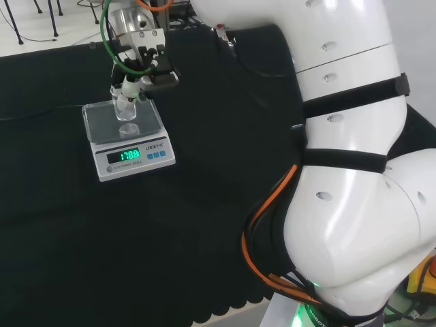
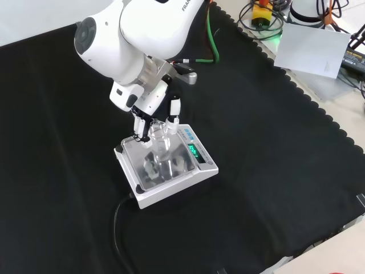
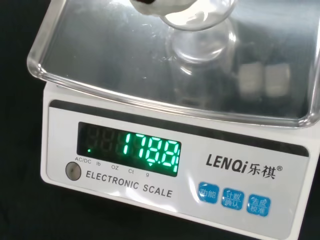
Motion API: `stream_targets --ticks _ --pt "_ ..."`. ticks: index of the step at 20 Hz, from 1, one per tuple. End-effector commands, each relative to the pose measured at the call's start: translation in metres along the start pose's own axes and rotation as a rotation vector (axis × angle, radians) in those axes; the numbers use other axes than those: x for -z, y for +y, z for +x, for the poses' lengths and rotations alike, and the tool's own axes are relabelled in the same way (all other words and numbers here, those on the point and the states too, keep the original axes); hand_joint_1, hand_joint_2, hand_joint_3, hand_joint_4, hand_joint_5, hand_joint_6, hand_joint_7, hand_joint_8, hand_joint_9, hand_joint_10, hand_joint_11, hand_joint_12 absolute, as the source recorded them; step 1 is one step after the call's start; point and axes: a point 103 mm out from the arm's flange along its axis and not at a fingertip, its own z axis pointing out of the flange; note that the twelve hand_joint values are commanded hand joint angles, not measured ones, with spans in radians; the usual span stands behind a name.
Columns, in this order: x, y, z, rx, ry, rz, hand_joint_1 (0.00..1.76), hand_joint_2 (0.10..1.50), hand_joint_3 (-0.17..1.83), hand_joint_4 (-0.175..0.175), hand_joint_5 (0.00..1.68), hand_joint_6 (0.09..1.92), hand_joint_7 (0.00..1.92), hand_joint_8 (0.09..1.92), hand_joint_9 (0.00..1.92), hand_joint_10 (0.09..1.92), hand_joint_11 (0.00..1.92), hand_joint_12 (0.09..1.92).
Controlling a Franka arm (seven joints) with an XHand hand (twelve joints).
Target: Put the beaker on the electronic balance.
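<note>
**Beaker held just above the balance pan, hand closed around its upper part**

The clear glass is making much hard to read. In the head view the beaker (image 1: pixel 127 114) is showing as little more than a pale outline below the hand (image 1: pixel 139 65), and its rim is being hidden by the fingers. In the wrist view only the beaker's round base (image 3: pixel 202 42) is showing through the blurred white edge of the hand (image 3: pixel 165 6), which is cut off at the frame's border. Whether the beaker is holding anything cannot be told.

In the front view the beaker (image 2: pixel 160 149) is looking like a plain, upright, transparent cylinder, its base hanging just above the shiny steel pan of the electronic balance (image 2: pixel 199 171), directly beneath the hand (image 2: pixel 149 108). The fingers (image 2: pixel 174 117) are reaching down on either side of the beaker's top and are curling in against it, so the hand is gripping the glass near the rim.

One beaker, one balance and one hand are showing. The balance's green display is glowing on the panel below the pan, and a black cable (image 2: pixel 117 228) is trailing from the balance across the black cloth (image 2: pixel 274 171).
</note>
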Motion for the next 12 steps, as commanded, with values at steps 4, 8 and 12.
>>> stream_targets --ticks 4,8,12 --pt "-0.011 0.0091 -0.004 0.0 0.014 0.017 1.26 1.12 0.0 -0.175 0.95 1.04 0.99 1.03 1.15 0.87 1.12 0.92" --pt "-0.0135 0.012 -0.0038 0.002 0.026 0.021 1.26 1.12 0.0 -0.175 0.95 1.04 0.99 1.03 1.15 0.88 1.12 0.92" --pt "-0.0148 0.0127 -0.0046 0.003 0.031 0.026 1.26 1.12 0.0 -0.175 0.95 1.04 0.99 1.03 1.15 0.88 1.12 0.92"
